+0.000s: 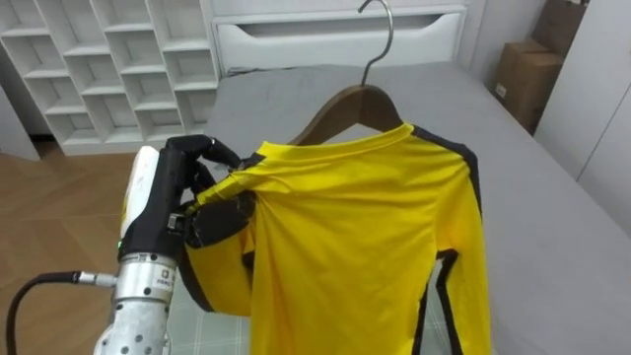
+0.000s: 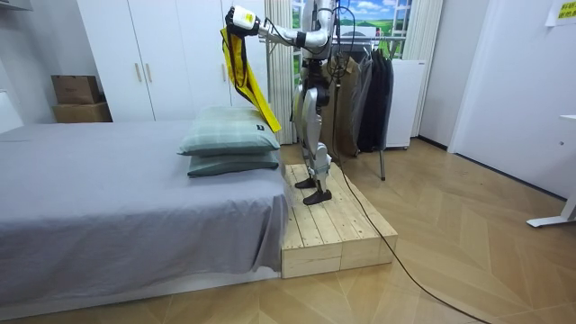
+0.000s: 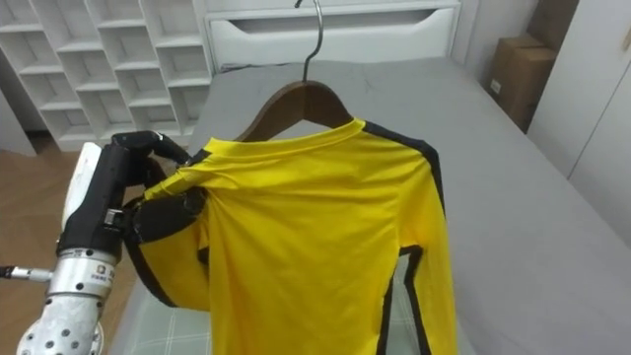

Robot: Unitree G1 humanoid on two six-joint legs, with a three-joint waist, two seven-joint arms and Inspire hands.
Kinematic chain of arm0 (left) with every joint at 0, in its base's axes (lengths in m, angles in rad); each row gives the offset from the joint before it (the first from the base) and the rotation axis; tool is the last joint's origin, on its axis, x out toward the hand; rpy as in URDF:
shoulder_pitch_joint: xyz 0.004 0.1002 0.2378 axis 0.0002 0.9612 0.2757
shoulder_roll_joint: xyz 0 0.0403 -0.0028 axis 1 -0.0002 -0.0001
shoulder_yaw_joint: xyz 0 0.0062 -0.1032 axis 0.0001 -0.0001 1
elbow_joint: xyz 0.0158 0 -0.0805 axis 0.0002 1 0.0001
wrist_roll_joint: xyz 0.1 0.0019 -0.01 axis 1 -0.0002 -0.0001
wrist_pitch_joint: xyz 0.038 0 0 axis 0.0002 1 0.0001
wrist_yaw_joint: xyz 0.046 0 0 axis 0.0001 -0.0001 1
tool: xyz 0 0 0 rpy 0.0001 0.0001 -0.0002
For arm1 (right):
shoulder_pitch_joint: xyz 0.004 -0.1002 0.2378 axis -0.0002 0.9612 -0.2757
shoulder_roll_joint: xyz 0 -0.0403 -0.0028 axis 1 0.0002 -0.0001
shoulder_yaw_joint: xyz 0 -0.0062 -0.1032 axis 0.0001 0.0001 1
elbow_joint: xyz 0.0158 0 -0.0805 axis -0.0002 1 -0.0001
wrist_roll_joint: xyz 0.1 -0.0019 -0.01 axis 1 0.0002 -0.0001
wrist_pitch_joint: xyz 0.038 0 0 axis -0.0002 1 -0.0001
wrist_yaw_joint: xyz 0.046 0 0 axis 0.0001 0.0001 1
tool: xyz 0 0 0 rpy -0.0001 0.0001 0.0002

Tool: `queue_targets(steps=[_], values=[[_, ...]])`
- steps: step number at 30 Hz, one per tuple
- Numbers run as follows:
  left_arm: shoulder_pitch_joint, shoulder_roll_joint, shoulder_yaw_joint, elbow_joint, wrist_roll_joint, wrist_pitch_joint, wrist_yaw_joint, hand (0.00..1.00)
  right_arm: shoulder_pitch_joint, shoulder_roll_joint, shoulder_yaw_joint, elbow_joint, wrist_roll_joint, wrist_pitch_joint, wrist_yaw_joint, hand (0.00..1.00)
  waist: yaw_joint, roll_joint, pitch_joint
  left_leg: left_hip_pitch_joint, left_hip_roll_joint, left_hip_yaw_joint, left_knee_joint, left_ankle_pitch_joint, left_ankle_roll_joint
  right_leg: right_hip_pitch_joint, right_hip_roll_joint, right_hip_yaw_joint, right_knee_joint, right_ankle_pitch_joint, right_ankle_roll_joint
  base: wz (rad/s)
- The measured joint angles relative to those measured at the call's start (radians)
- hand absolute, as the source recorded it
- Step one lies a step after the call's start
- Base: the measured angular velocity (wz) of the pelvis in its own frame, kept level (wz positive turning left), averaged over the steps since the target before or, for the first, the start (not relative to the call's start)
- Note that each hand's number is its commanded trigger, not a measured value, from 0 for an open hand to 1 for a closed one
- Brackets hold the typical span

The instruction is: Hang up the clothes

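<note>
Your left hand [image 1: 182, 187] comes first, raised over the near edge of the grey-covered bed [image 1: 552, 227]. Its dark fingers are curled tight round the shoulder of the yellow long-sleeved shirt with black trim [image 1: 355, 237], just where the cloth wraps the end of the brown wooden hanger [image 1: 345, 104]. The shirt is already on the hanger. The collar sits at the neck, the body and one sleeve hang straight down above the bed, and nothing of it touches the cover. The hanger's thin metal hook [image 1: 380, 35] stands up free above the collar, over the middle of the bed, caught on nothing.

I judge you to be in the carrying step: the dressing is done and the hanging is not.

In the room view you stand on the low wooden slat platform [image 2: 333, 225] at the pillow end of the bed, facing the bed. The clothes rack of dark garments [image 2: 369, 72] is behind you, on the side away from the bed.

The next move calls for a turn away from the bed toward that rack. Hold the hanger level so that the shirt does not slide off the far shoulder. Then lift the hook high enough to clear the rail and lower it on.
</note>
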Motion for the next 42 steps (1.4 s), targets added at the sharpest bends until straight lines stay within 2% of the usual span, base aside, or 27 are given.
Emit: queue_targets(steps=[7, 10, 12, 15, 21, 24, 26, 28, 31, 34, 36, 42], values=[[0.028, 0.001, 0.0, -0.001, 0.0, 0.0, 0.002, 1.0, 0.002, -0.005, -0.02, 0.0, -0.117, 0.009, -0.063, 0.0, -0.003, 0.001, -0.0039, 0.0, -0.001, -0.007, 0.0, 0.0, 0.0, 0.002, -0.001, -0.007, 0.002, 0.0, 0.0, 0.02], [0.045, 0.013, -0.002, -0.001, 0.0, 0.003, 0.003, 1.0, 0.001, -0.02, -0.02, -0.001, -0.157, 0.014, -0.117, 0.0, -0.008, -0.003, -0.0049, 0.0, -0.002, -0.011, 0.001, 0.0, 0.0, 0.005, -0.003, -0.015, 0.002, -0.002, 0.002, 0.05], [0.05, 0.032, -0.003, -0.001, 0.002, 0.004, 0.007, 1.0, 0.002, -0.028, -0.024, -0.008, -0.188, 0.018, -0.176, 0.0, -0.004, -0.01, -0.0065, -0.002, -0.002, -0.011, 0.001, 0.0, 0.0, 0.004, -0.003, -0.016, 0.002, -0.002, 0.003, 0.0], [0.053, 0.032, -0.003, -0.001, -0.001, 0.004, 0.023, 1.0, -0.002, -0.032, -0.048, -0.03, -0.217, 0.016, -0.24, 0.0, -0.003, -0.014, -0.0071, -0.002, -0.002, -0.011, 0.003, 0.0, 0.0, 0.005, -0.003, -0.015, 0.003, -0.002, 0.003, 0.0], [0.082, 0.032, 0.0, -0.001, 0.011, 0.001, 0.082, 1.0, 0.005, -0.033, -0.14, -0.117, -0.333, -0.008, -0.441, 0.0, -0.004, -0.014, -0.0071, 0.001, -0.002, -0.011, 0.003, 0.0, 0.0, 0.008, -0.002, -0.017, 0.005, -0.002, 0.003, 0.0], [0.089, 0.032, 0.0, -0.001, 0.012, 0.001, 0.091, 1.0, 0.007, -0.031, -0.167, -0.219, -0.413, -0.014, -0.555, 0.0, -0.003, -0.016, -0.0061, -0.001, -0.001, -0.011, 0.004, 0.0, 0.0, 0.002, -0.002, -0.018, 0.009, -0.002, 0.003, 0.0], [0.089, 0.032, 0.0, -0.013, 0.029, 0.001, 0.091, 1.0, 0.01, -0.03, -0.178, -0.324, -0.466, -0.044, -0.63, 0.0, -0.001, -0.016, -0.0064, -0.004, -0.003, -0.011, 0.004, 0.001, 0.001, 0.001, -0.004, -0.017, 0.004, -0.002, 0.003, 0.0], [0.089, 0.032, 0.0, -0.036, 0.04, -0.003, 0.093, 1.0, 0.01, -0.03, -0.182, -0.41, -0.527, -0.059, -0.67, 0.0, 0.0, -0.016, -0.0067, -0.009, -0.003, -0.01, 0.006, 0.001, 0.001, -0.003, -0.004, -0.018, 0.002, -0.002, 0.003, 0.0], [0.096, 0.031, -0.003, -0.063, 0.041, -0.027, 0.093, 1.0, 0.016, -0.023, -0.166, -0.538, -0.62, -0.095, -0.736, 0.0, -0.001, -0.015, -0.0078, -0.016, -0.002, -0.01, 0.007, 0.001, 0.001, -0.009, -0.003, -0.02, 0.002, -0.002, 0.003, 0.0], [0.096, 0.03, -0.012, -0.064, 0.041, -0.035, 0.092, 1.0, 0.044, -0.019, -0.134, -0.699, -0.642, -0.102, -0.758, 0.0, 0.007, -0.012, -0.0096, -0.016, -0.001, -0.01, 0.007, 0.002, 0.0, -0.012, -0.002, -0.021, 0.008, -0.002, 0.003, 0.01], [0.096, 0.028, -0.012, -0.064, 0.041, -0.043, 0.091, 1.0, 0.061, -0.018, -0.125, -0.81, -0.679, -0.122, -0.763, 0.0, 0.018, -0.01, -0.0101, -0.015, -0.001, -0.009, 0.005, 0.002, 0.0, -0.012, -0.002, -0.017, 0.009, -0.002, 0.003, -0.02], [0.104, 0.029, -0.014, -0.064, 0.039, -0.059, 0.075, 1.0, 0.06, -0.018, -0.089, -0.978, -0.697, -0.162, -0.756, 0.0, 0.034, -0.011, -0.0094, -0.014, 0.0, -0.01, 0.004, 0.001, 0.0, -0.015, -0.003, -0.018, 0.017, -0.002, 0.004, 0.0]])
